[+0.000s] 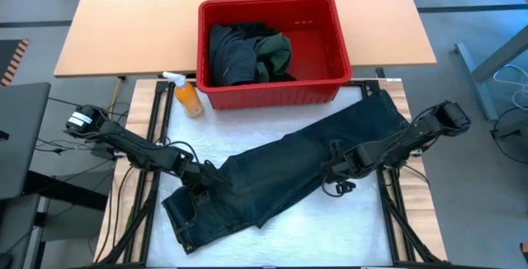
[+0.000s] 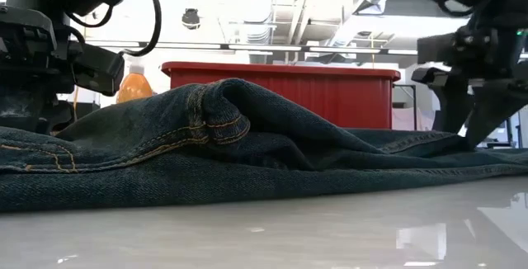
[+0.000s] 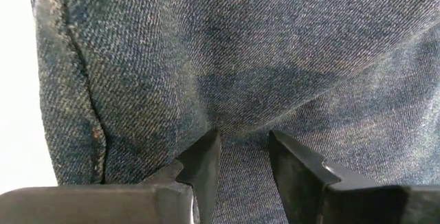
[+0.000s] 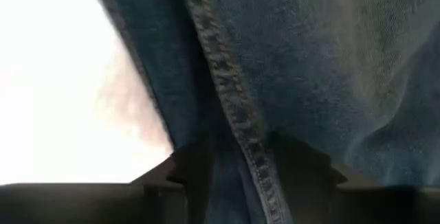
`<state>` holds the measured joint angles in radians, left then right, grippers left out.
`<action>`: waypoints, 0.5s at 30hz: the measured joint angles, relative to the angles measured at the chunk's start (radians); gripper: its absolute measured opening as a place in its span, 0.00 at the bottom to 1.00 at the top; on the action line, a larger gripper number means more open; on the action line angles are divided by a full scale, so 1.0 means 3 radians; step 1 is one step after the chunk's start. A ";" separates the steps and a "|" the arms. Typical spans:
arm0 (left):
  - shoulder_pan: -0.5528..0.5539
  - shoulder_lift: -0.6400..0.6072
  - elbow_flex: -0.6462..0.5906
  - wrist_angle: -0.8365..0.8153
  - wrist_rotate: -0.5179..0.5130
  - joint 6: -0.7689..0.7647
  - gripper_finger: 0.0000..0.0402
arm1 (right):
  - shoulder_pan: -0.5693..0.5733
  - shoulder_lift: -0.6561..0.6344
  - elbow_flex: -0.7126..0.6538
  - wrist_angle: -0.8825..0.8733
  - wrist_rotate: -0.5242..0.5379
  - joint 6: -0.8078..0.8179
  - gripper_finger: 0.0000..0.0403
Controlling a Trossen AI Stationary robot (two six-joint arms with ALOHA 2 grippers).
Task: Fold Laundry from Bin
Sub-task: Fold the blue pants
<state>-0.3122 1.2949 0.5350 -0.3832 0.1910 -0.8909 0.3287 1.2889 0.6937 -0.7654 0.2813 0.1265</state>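
A pair of dark blue jeans (image 1: 280, 170) lies spread slantwise on the white table top, waist at the near left, leg ends at the far right by the bin. My left gripper (image 1: 200, 172) is down on the jeans' upper part near the waist. My right gripper (image 1: 334, 168) is down on the near edge of the legs, about midway along. The red bin (image 1: 268, 3) stands behind on the wooden table, with dark and green laundry (image 1: 247, 54) lying in it. In the low view the jeans bulge up in a hump (image 2: 223, 108). My left gripper (image 3: 244, 148) has a small bunch of denim (image 3: 240, 124) between its two fingertips, on the seat area beside a seam. The fingers come slanting down from the table's left. The jeans lie on the table around the hold. My right gripper (image 4: 237, 155) has the leg's stitched side seam (image 4: 237, 124) between its two fingers, at the leg's near edge. The fingers lie across the seam and come slanting down from the table's right. The cloth rests on the table; how many layers, I cannot tell.
An orange spray bottle (image 1: 186, 94) stands at the bin's near left corner, close to the left arm. The white table top shows bare at the near right (image 1: 346, 228) and near the left edge (image 1: 190, 137).
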 joint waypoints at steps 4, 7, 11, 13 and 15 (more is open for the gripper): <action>0.0001 0.0000 0.0001 0.0000 0.0014 -0.0001 0.31 | -0.0036 0.0012 0.0000 -0.0004 -0.0025 -0.0015 0.19; 0.0001 0.0000 0.0001 0.0001 0.0017 -0.0002 0.31 | -0.0037 -0.0099 0.0013 -0.0061 -0.0053 -0.0014 0.05; 0.0001 0.0000 0.0001 0.0003 0.0021 -0.0004 0.31 | -0.0037 -0.0281 0.0198 -0.0400 -0.0029 0.0088 0.08; 0.0000 0.0000 0.0001 0.0003 0.0023 -0.0017 0.31 | -0.0023 -0.0342 0.0344 -0.0748 -0.0080 0.0223 0.08; 0.0000 0.0001 0.0001 0.0009 0.0017 -0.0028 0.31 | 0.0024 -0.0384 0.0449 -0.1053 -0.0258 0.0401 0.06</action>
<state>-0.3122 1.2952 0.5354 -0.3804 0.1960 -0.8993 0.3359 1.1736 0.8283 -1.0815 0.2038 0.2469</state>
